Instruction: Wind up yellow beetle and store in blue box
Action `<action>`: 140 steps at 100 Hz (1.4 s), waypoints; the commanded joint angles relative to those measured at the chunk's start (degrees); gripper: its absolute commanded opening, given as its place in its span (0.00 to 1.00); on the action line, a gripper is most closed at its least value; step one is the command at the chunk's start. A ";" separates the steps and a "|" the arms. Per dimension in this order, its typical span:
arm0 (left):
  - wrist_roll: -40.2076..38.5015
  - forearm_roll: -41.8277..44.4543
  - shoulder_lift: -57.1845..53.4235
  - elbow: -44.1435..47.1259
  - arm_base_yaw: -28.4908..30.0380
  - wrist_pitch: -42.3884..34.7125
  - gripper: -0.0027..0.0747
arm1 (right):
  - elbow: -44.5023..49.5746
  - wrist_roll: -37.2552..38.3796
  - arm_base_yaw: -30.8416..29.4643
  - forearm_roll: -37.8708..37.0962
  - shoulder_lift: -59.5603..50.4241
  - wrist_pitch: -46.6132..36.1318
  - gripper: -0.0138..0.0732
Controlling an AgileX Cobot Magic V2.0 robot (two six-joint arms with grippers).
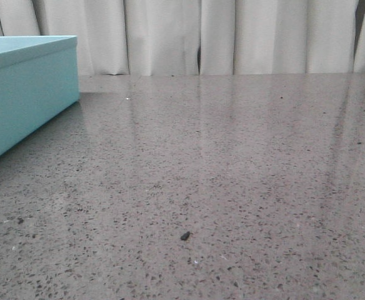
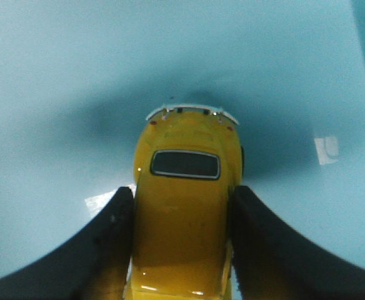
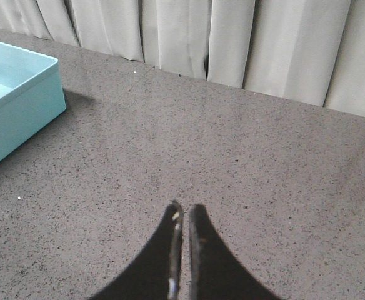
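Observation:
In the left wrist view the yellow beetle (image 2: 185,206) sits between my left gripper's (image 2: 184,200) two black fingers (image 2: 107,237), which press on its sides. Its dark window and chrome bumper point away from the wrist. Behind it is the turquoise inner surface of the blue box (image 2: 57,75), with the car's shadow on it. The blue box stands at the table's far left in the front view (image 1: 26,100) and shows in the right wrist view (image 3: 14,106). My right gripper (image 3: 185,209) is shut and empty above the bare table. Only a black bit of my left gripper shows in the front view, at the far left edge.
The grey speckled table (image 1: 232,175) stretches to white curtains (image 1: 201,37) at the back. A small dark crumb (image 1: 185,235) lies near the front middle. Two pale tape-like marks (image 2: 326,150) show on the box's inner surface.

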 commanded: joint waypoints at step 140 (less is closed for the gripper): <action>-8.41 1.82 -92.65 69.97 -7.72 -59.95 0.01 | 19.91 -9.03 0.10 -0.09 -26.07 -25.11 0.10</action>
